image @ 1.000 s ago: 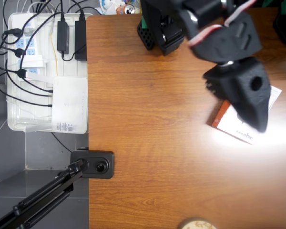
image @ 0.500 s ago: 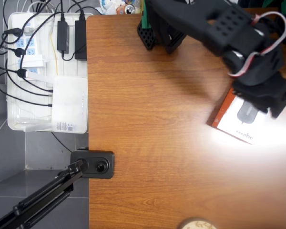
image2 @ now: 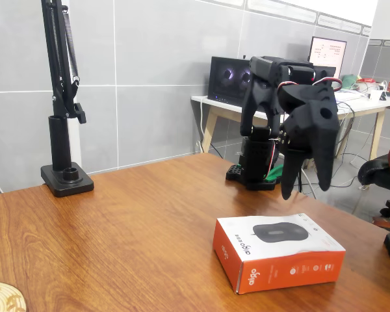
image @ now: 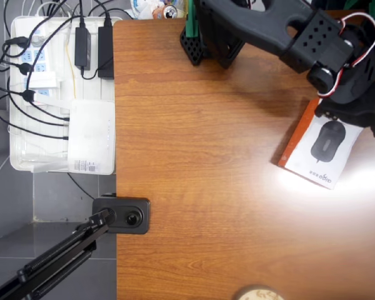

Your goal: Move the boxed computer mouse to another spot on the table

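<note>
Parted and holding nothing, the jaws of the black gripper (image2: 307, 190) hang tips down in the fixed view, above and behind the boxed computer mouse (image2: 277, 251), clear of its top. The box lies flat on the table (image2: 117, 234), with its white face and the pictured dark mouse up and its orange-red sides toward the camera. In the overhead view the boxed computer mouse (image: 319, 147) sits close to the table's (image: 194, 187) right edge, angled, with its upper end just under the gripper (image: 362, 115). The arm's base (image: 206, 37) stands at the far edge, up and left of the box. A camera mount (image: 122, 214) clamps to the table's left edge, well apart from the box.
</note>
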Motion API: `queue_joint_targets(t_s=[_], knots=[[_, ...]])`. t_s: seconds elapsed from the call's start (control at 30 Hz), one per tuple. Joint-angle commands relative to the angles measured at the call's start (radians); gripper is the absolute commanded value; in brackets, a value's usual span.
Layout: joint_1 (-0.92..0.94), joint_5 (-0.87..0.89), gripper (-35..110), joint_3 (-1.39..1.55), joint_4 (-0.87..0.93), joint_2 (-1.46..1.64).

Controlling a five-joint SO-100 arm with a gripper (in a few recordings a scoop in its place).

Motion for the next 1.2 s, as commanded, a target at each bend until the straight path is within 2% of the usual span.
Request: queue_joint_targets(t_s=[0.0,0.13,0.27,1.03,1.1,1.17], knots=[[0.003,-0.014,81,-0.067,0.002,-0.035],[-0.005,-0.014,100,-0.080,-0.069,-0.115],[0.000,-0.011,94,-0.135,-0.035,-0.183],[0.055,0.006,93,-0.319,-0.095,-0.589],[0.055,0.011,89,-0.310,-0.089,-0.598],[0.054,0.017,76,-0.290,-0.083,-0.598]])
